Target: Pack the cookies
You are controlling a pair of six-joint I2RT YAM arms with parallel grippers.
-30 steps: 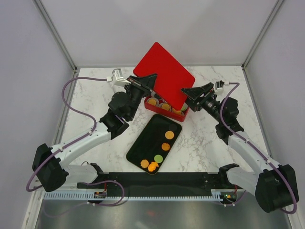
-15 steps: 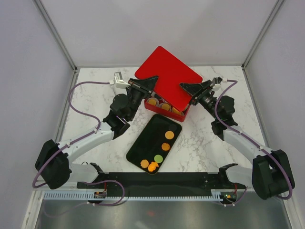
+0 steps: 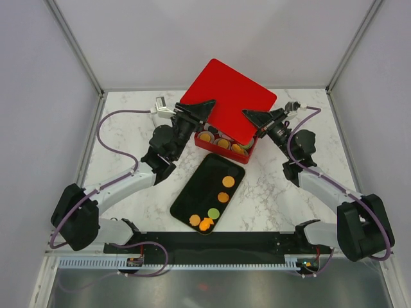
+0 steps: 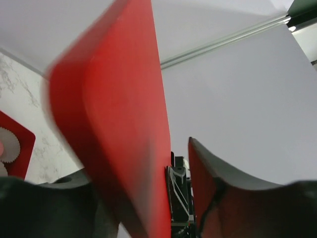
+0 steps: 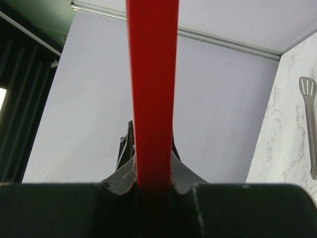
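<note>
Two pincers are meeting at one red lid (image 3: 228, 96), and the hold is mine on one side only. My right pincer (image 3: 252, 119) is clamping the lid's right-hand edge; in the right wrist view the red rim is standing edge-on between the two fingers with no gap showing. My left pincer (image 3: 205, 106) is standing open around the opposite edge: in the left wrist view the lid is lying against one finger, with daylight between it and the other. So the lid's weight is hanging from my right side alone.

The lid is tilting above the red box (image 3: 226, 151), raised at the far side, its long axis running from the left pincer across to the right one. The box is sitting under its near edge, with orange cookies already in it, just visible below the rim.

Five more cookies (image 3: 228, 181) are lying loose on the black tray (image 3: 192, 192) on the tabletop (image 3: 276, 186), well apart from both pincers and on the near side of the box, between my two arms. The tray is slanting from near-left to far-right. Since the left pincer is the free one, I judge it the arm to reach back for those cookies.
</note>
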